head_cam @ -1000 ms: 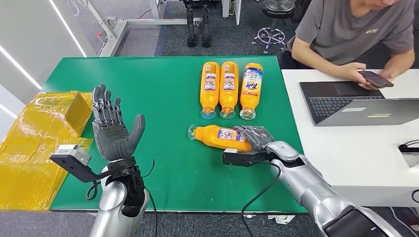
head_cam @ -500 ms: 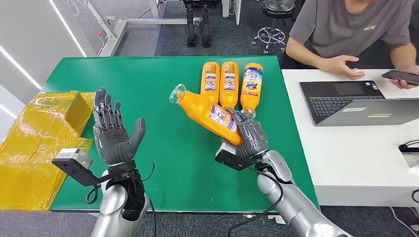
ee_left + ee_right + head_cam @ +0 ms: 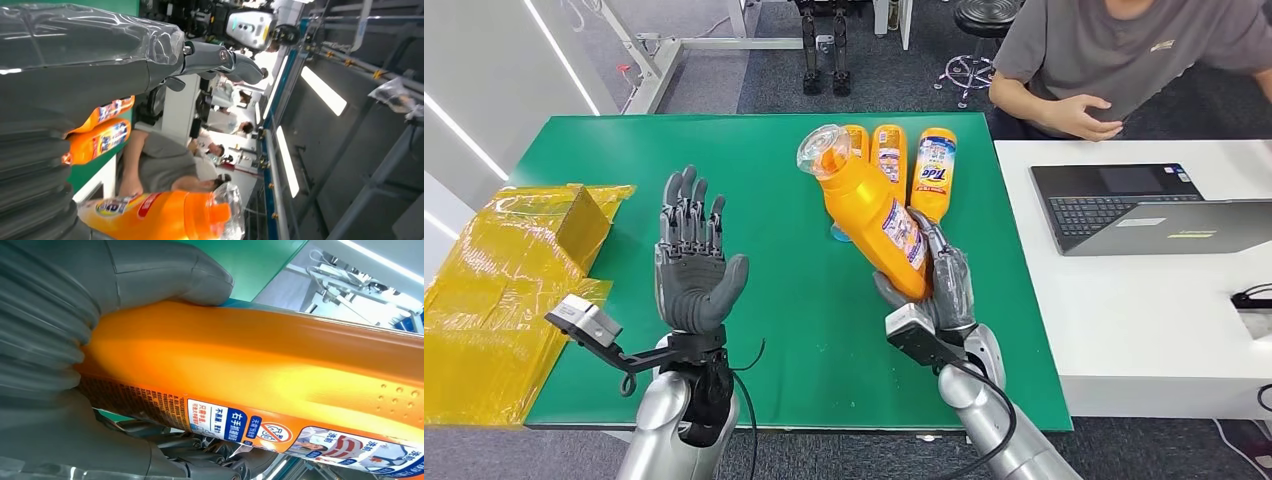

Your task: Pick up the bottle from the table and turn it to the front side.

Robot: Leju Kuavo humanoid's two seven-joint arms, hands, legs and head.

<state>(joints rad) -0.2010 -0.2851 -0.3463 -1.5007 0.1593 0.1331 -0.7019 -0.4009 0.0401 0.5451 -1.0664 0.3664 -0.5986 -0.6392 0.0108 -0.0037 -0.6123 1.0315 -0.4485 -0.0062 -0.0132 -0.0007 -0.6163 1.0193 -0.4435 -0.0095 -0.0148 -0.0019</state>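
Aloft, the orange bottle tilts cap-up in the right hand's grip, toward the spread, empty left hand.

Orange bottle — green table

Three orange bottles lie on the far green table; yellow packaging left; laptop and a person right.

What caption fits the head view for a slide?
Right hand lifts an orange bottle tilted above the green table; left hand open beside it.
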